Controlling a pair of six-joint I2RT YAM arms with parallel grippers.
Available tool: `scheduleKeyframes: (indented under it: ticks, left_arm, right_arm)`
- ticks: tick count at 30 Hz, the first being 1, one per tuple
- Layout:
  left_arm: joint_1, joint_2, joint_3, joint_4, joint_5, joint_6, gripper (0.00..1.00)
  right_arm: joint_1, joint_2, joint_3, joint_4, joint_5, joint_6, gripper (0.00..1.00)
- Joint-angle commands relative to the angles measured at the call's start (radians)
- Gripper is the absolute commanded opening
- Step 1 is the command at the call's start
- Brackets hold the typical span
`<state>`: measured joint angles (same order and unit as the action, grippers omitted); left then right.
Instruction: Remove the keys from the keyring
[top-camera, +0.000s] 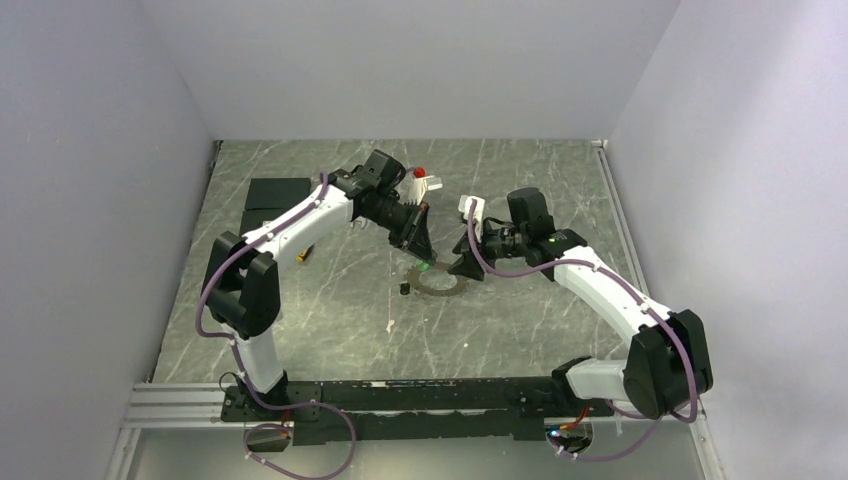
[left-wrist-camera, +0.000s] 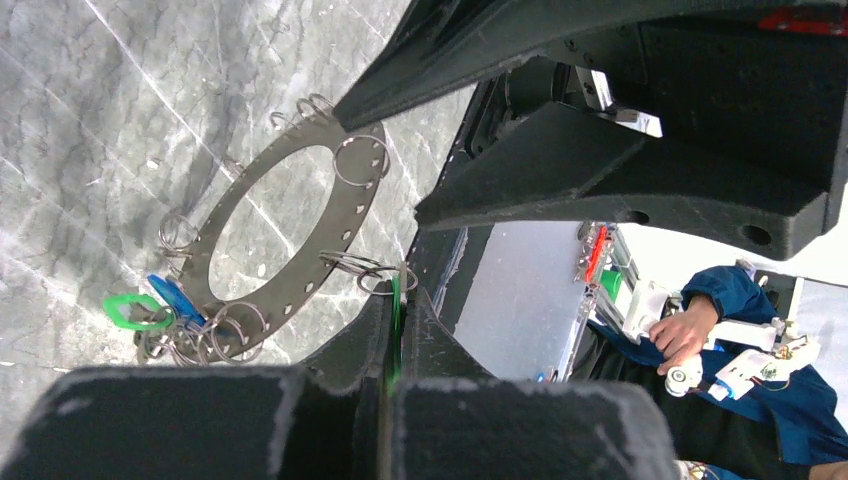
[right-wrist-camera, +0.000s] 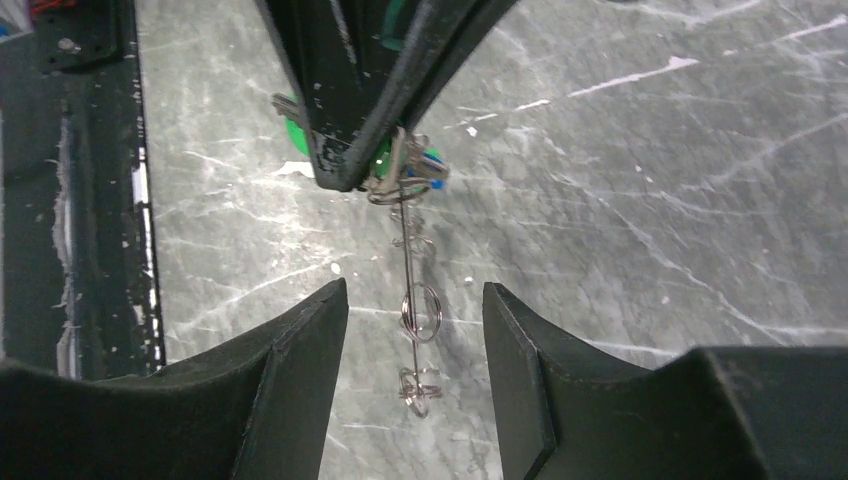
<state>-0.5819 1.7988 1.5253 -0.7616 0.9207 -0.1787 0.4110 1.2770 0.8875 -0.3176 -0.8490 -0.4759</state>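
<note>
Flat grey perforated keyring (left-wrist-camera: 345, 225), apparently tilted, carries green and blue keys (left-wrist-camera: 150, 306).

L claw (top-camera: 420, 252) pinched tight, R claw (top-camera: 466, 266) half open, tips close together, both angled down.

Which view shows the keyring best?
Left wrist: the keyring lies nearly face-on, its holes and small wire loops plain. Top external shows only a small dark ring; right wrist sees it edge-on, a thin line.
</note>
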Motion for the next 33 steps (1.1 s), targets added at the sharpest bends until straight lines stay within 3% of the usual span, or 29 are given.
scheduleKeyframes:
  ticks: [1,14,25,33]
  left_arm:
    - [0.004,0.005,0.003,0.035,0.052,-0.023,0.0]
    - [0.046,0.02,-0.02,0.055,0.058,-0.035,0.0]
    - [0.08,0.016,-0.054,0.092,0.062,-0.064,0.0]
    - [0.102,0.014,-0.07,0.11,0.067,-0.081,0.0]
  right_arm:
    - [-0.001,-0.006,0.008,0.03,0.117,-0.034,0.55]
    - [-0.003,0.096,0.037,0.171,0.261,-0.025,0.52]
    - [-0.003,0.139,0.077,0.247,0.214,0.02,0.5]
    - [0.004,0.07,0.038,0.293,0.05,0.042,0.43]
